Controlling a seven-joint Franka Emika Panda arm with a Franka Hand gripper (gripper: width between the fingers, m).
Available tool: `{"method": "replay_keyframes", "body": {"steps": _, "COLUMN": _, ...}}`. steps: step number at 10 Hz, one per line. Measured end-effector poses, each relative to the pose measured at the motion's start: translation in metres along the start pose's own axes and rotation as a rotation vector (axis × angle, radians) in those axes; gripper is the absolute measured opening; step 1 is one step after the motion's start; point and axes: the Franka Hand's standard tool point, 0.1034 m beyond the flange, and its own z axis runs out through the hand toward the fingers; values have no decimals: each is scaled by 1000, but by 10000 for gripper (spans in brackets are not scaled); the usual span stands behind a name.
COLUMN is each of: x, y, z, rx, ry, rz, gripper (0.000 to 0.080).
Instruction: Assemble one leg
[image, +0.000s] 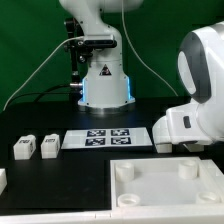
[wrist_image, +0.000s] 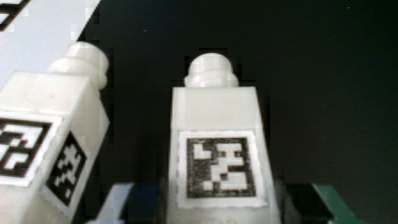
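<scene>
Pincer (wrist_image: 228, 197) is closed, one dark finger (wrist_image: 139, 205) on each side of the leg (wrist_image: 217, 130). On one side a black gap shows betw. finger and leg, but the leg is already clamped. The leg lies on the black desk (wrist_image: 320, 80), tag face up, peg end pointing away from the wrist. A second leg (wrist_image: 50, 120) lies just beside it, approx. parallel, not touching.

For a good grasp, I think: keep the pincer closed w/ the leg centred, so both pads meet the flat side walls squarely and the neighbour is not pushed.

The leg looks like smooth, hard white plastic: a chunky square block w/ a rounded, stepped peg. The desk is matt black.

In the exterior view two small white blocks (image: 20, 148) lie at the exterior view's left of the marker board (image: 105, 138). The pincer is hidden behind the arm (image: 200, 90), so I cannot tell which leg it straddles.
</scene>
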Motion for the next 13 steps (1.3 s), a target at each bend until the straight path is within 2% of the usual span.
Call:
{"method": "replay_keyframes", "body": {"steps": 1, "x": -3, "y": 2, "z": -14, "rx": 0, "ry": 8, "rz": -24, "gripper": 291}}
{"method": "replay_keyframes", "body": {"steps": 2, "x": -8, "y": 5, "z": -38, "rx": 7, "ry": 47, "rz": -43, "gripper": 291}}
{"method": "replay_keyframes", "body": {"steps": 3, "x": -18, "y": 10, "z": -54, "rx": 12, "ry": 51, "rz": -50, "gripper": 292}}
{"method": "replay_keyframes", "body": {"steps": 4, "x": -19, "y": 16, "z": -79, "rx": 26, "ry": 112, "rz": -72, "gripper": 292}}
{"method": "replay_keyframes", "body": {"steps": 5, "x": -21, "y": 24, "z": -109, "rx": 40, "ry": 250, "rz": -87, "gripper": 292}}
{"method": "replay_keyframes", "body": {"steps": 6, "x": -25, "y": 32, "z": -125, "rx": 45, "ry": 349, "rz": -95, "gripper": 292}}
{"method": "replay_keyframes", "body": {"steps": 8, "x": -21, "y": 47, "z": -155, "rx": 55, "ry": 559, "rz": -93, "gripper": 292}}
{"method": "replay_keyframes", "body": {"steps": 9, "x": -19, "y": 47, "z": -164, "rx": 53, "ry": 669, "rz": -86, "gripper": 292}}
{"method": "replay_keyframes", "body": {"steps": 10, "x": -23, "y": 42, "z": -162, "rx": 49, "ry": 731, "rz": -77, "gripper": 292}}
{"method": "replay_keyframes", "body": {"steps": 13, "x": -15, "y": 47, "z": -171, "rx": 47, "ry": 1106, "rz": -71, "gripper": 292}}
